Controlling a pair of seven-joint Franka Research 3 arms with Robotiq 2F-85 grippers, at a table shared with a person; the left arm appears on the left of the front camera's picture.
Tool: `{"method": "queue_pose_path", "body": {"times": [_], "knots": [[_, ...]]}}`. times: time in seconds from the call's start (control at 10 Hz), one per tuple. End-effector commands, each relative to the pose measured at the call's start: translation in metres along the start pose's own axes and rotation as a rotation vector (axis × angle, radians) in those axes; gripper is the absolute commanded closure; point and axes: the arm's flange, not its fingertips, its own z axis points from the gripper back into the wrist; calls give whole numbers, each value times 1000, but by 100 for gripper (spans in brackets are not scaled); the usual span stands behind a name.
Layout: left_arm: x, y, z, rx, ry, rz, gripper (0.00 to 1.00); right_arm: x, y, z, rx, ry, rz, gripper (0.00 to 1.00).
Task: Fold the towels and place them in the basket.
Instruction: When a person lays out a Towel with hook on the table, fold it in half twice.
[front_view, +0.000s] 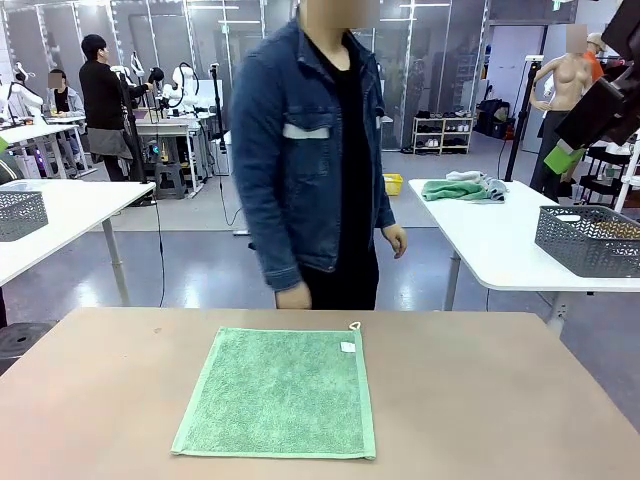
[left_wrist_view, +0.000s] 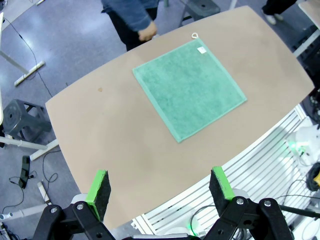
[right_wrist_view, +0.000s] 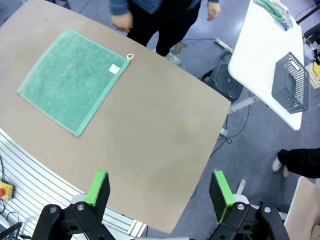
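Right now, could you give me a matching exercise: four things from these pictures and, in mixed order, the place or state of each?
1 towel
2 white loop
3 grey basket
4 left gripper

a on a white side table
b open, holding nothing
c flat, unfolded, on the brown table
d at the towel's far corner

Pairs: 1-c, 2-d, 3-a, 4-b

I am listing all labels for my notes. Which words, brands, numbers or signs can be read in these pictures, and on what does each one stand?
No text can be read.
Small white tag at a far corner of the mint-green towel: too small to read in any view.
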Motion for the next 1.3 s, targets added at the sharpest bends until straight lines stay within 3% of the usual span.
{"method": "queue_pose_path", "body": {"times": [0.0,0.3,0.4,0.5,0.8,1.0,1.2], "knots": [[2,0,0,1,0,-4,0,1,0,0,-2,-4,-1,0],[0,0,0,0,0,0,0,0,0,0,0,0,0,0],[-4,-12,-5,75,8,-99,0,5,13,-16,-66,54,90,0],[-11,-19,-20,84,54,-174,0,7,28,-39,-27,99,193,0],[-38,-35,-65,2,162,-401,0,10,71,-72,-43,170,442,0],[-60,-50,-106,-20,212,-543,0,11,104,-108,44,225,563,0],[-75,-59,-145,-111,230,-595,0,2,134,-150,124,291,665,0]]}}
